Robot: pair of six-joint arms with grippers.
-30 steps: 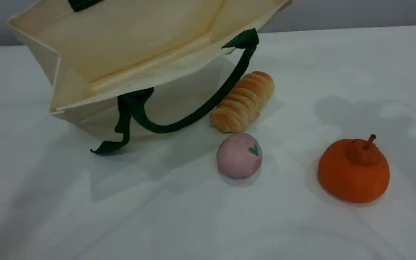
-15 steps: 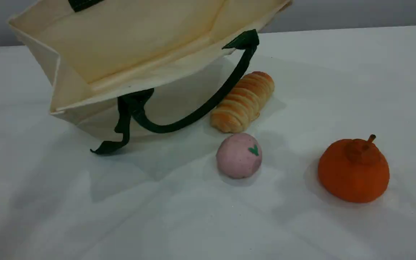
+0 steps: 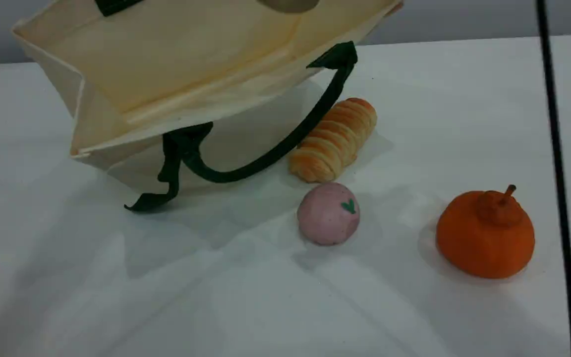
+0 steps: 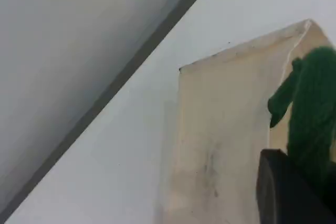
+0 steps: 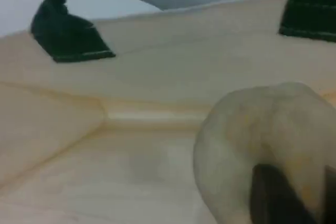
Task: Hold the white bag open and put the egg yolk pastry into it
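Observation:
The white bag (image 3: 176, 74) stands tilted at the back left, its mouth open toward the camera. One dark green handle (image 3: 265, 158) hangs down its front. In the left wrist view my left gripper (image 4: 294, 184) is shut on the other green handle (image 4: 312, 114), beside the bag's cream wall (image 4: 220, 135). The pale beige egg yolk pastry (image 5: 257, 140) fills the lower right of the right wrist view. My right gripper (image 5: 286, 198) is shut on it, right over the bag's inside (image 5: 131, 129). The pastry's underside (image 3: 288, 4) peeks in at the scene view's top edge, above the bag's mouth.
A ridged golden bread roll (image 3: 334, 139) lies just right of the bag, with a pink ball (image 3: 328, 213) in front of it. An orange pumpkin-shaped item (image 3: 485, 233) sits at the right. A thin black cable (image 3: 555, 163) hangs down the right side.
The pastry's underside has come into view at the top edge, over the bag's mouth. A black cable has swung in on the right. The bag has barely shifted.

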